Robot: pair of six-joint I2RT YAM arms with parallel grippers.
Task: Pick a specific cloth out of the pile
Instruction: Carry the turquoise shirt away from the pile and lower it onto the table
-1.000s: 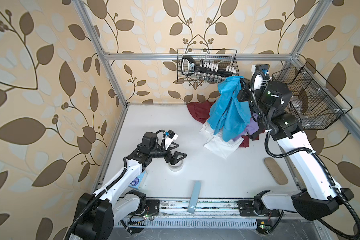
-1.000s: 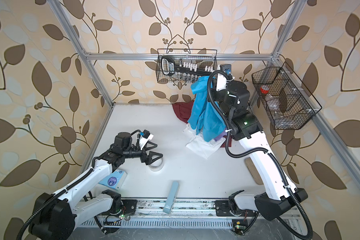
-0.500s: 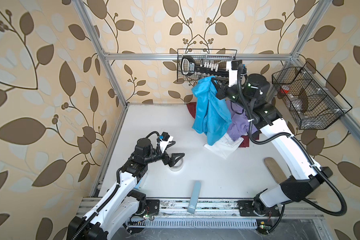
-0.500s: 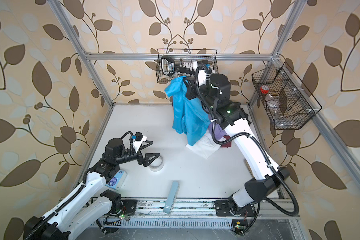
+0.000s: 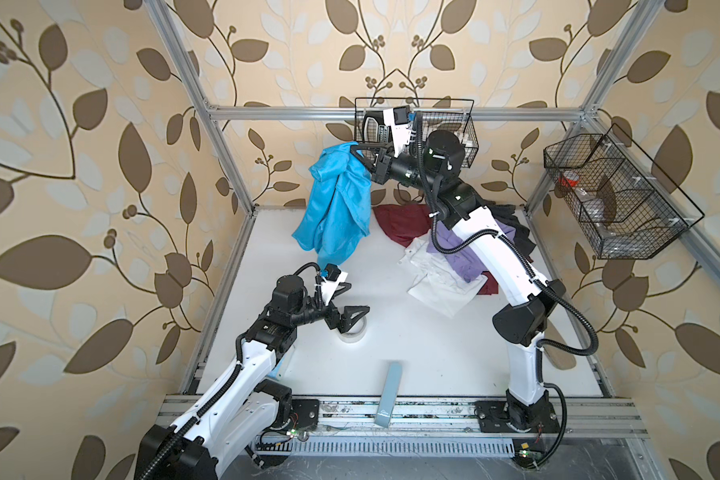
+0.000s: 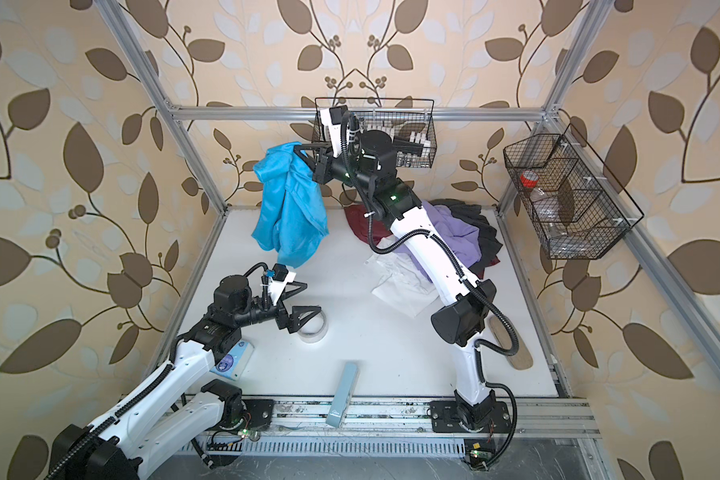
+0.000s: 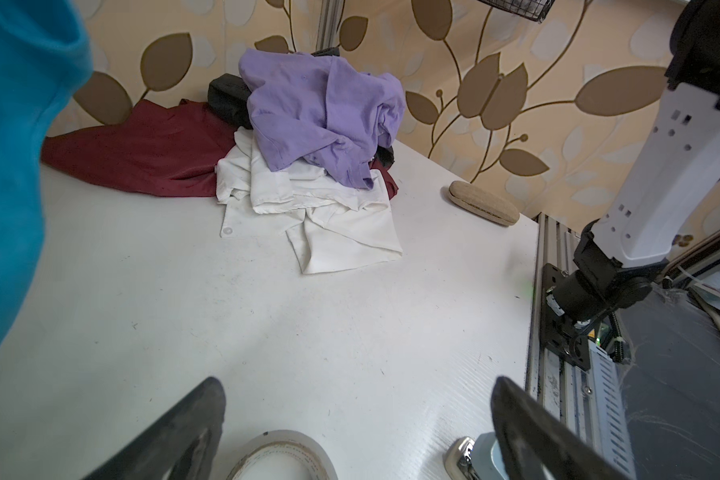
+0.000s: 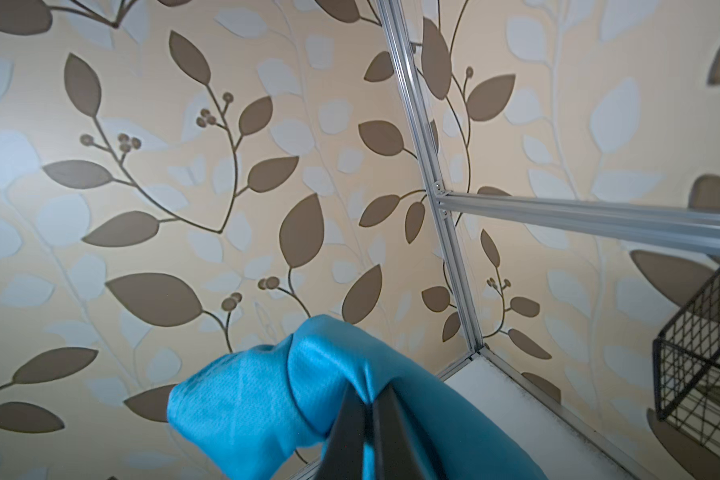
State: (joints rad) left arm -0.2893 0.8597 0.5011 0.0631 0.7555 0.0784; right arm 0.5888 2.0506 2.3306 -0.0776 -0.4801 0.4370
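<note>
Our right gripper (image 5: 355,147) is pinched shut on one fold of the cloth (image 5: 333,208), dangling at upper centre of the frame, left of the pile (image 5: 454,253), so we judge a swing could slip it free or snag our open left gripper (image 5: 352,298) below.

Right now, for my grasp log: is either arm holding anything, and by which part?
The right gripper holds the turquoise cloth, its fingers pinched on a bunched fold at its top. The left gripper, open, holds nothing.
</note>
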